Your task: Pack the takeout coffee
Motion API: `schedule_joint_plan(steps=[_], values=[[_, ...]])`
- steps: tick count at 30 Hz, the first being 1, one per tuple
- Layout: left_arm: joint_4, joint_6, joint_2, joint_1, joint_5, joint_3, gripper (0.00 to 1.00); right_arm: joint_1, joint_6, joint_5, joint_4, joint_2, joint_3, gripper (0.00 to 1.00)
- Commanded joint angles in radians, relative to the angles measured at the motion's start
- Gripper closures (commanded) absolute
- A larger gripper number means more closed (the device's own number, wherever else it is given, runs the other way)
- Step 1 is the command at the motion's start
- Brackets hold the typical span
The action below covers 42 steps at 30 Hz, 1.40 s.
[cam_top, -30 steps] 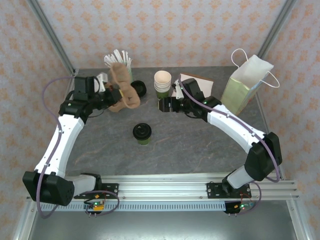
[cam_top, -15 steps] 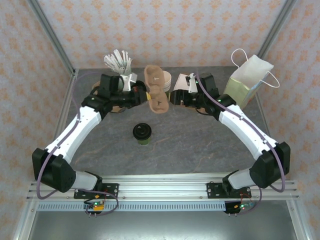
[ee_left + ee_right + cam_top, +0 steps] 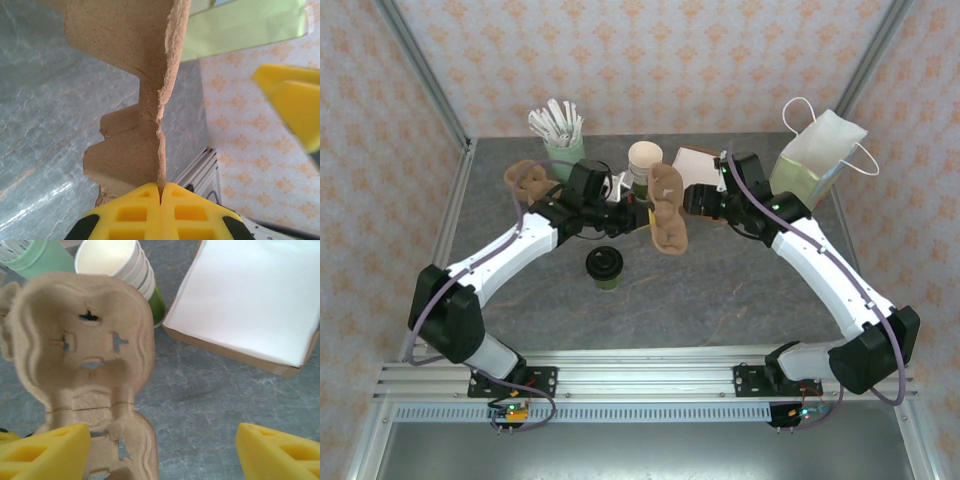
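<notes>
The takeout coffee (image 3: 604, 267) stands upright on the grey table (image 3: 720, 290), near the middle. Its black lid is on top and its long axis is vertical, so what it holds cannot be seen.

Just beyond the coffee and a little to its right, the left gripper (image 3: 643, 215) has its fingers pressed together on the rim of a pulp cup carrier (image 3: 666, 210), holding it on edge above the table. The right gripper (image 3: 688, 200), further right of the coffee, is spread wide and grips nothing.

Straight beyond the coffee is a stack of cream cups (image 3: 645, 163), nested one in another. Beyond it to the left are a mint tumbler (image 3: 560, 150) holding white sticks (image 3: 556, 120) and a second carrier (image 3: 525, 178). Beyond it to the right are a flat box (image 3: 705, 160) of white sheets and a paper bag (image 3: 815, 165), mouth open, its inside out of sight.
</notes>
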State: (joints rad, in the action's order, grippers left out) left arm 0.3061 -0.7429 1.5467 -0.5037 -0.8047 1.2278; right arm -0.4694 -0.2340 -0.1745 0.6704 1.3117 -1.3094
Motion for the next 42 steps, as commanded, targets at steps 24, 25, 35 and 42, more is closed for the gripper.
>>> schedule_joint_plan(steps=[24, 25, 35, 42], values=[[0.272, 0.2, 0.276, -0.122, -0.107, 0.122, 1.0, 0.061, 0.003, 0.058, 0.046, 0.022, 0.104, 0.22], [0.284, 0.203, 0.282, -0.123, -0.108, 0.127, 1.0, 0.06, 0.004, 0.057, 0.045, 0.024, 0.104, 0.22], [0.405, 0.321, 0.338, -0.119, -0.046, 0.194, 0.85, 0.061, 0.014, 0.06, 0.045, 0.037, 0.104, 0.22], [0.489, 0.383, 0.326, -0.117, 0.106, 0.278, 0.72, 0.06, 0.016, 0.072, 0.046, 0.036, 0.112, 0.22]])
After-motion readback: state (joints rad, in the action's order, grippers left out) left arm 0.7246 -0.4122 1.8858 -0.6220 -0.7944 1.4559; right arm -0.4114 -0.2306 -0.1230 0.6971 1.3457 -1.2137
